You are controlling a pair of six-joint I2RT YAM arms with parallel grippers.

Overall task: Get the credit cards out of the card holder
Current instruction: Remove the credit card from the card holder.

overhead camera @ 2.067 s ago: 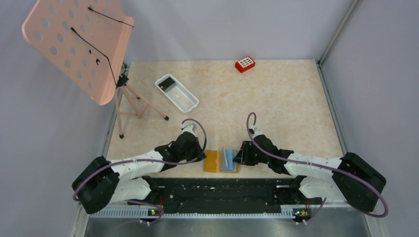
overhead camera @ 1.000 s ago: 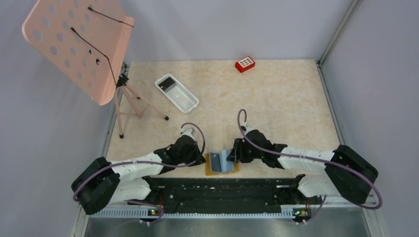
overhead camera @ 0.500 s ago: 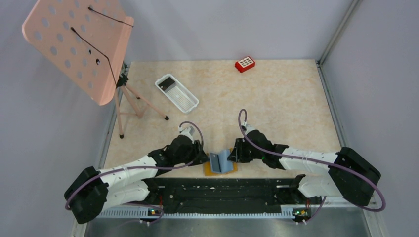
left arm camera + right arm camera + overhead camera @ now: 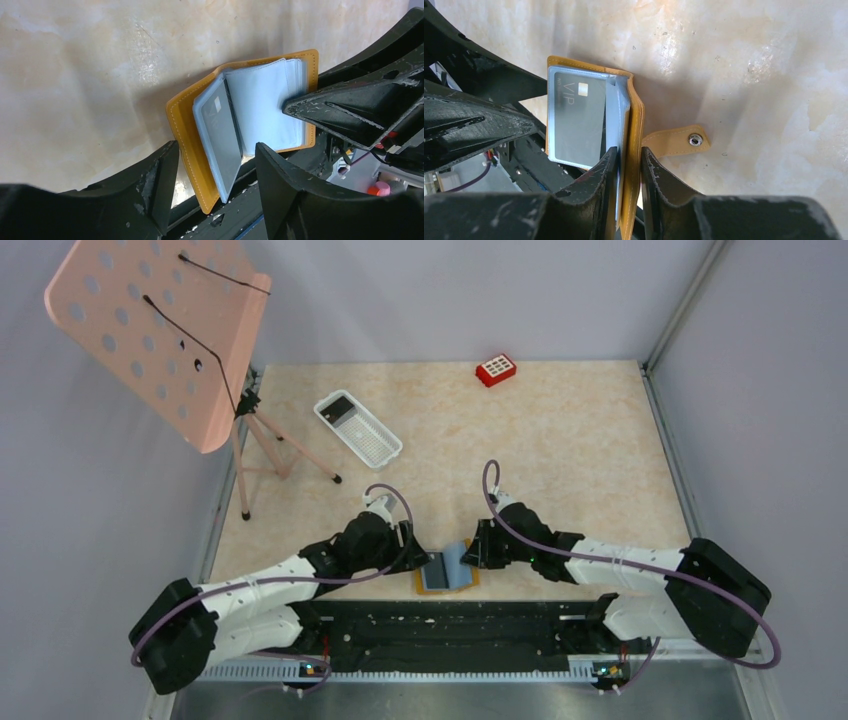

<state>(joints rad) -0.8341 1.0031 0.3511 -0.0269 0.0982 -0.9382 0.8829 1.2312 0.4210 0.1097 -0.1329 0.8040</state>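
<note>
The tan card holder [image 4: 458, 568] lies open at the table's near edge between both arms. Its light blue sleeves [image 4: 265, 107] are fanned out, and one sleeve turned to the left shows a dark grey credit card [image 4: 220, 130] marked VIP [image 4: 576, 117]. My left gripper [image 4: 215, 185] stands open, its fingers either side of the holder's left cover [image 4: 185, 130] and the card sleeve without touching them. My right gripper [image 4: 629, 170] is shut on the holder's right cover [image 4: 635, 125] and the sleeves beside it. The snap strap [image 4: 679, 142] lies flat to the right.
A white mesh tray [image 4: 372, 440] at the back left holds a dark card [image 4: 341, 407]. A red block [image 4: 495, 369] sits at the far edge. A pink perforated stand [image 4: 160, 330] on a tripod is at the left. The black base rail [image 4: 450, 625] runs just in front of the holder.
My left gripper has opened and risen a little beside the holder. The sleeve that stood upright has dropped to the left, showing the card. My right gripper has closed on the right cover.
</note>
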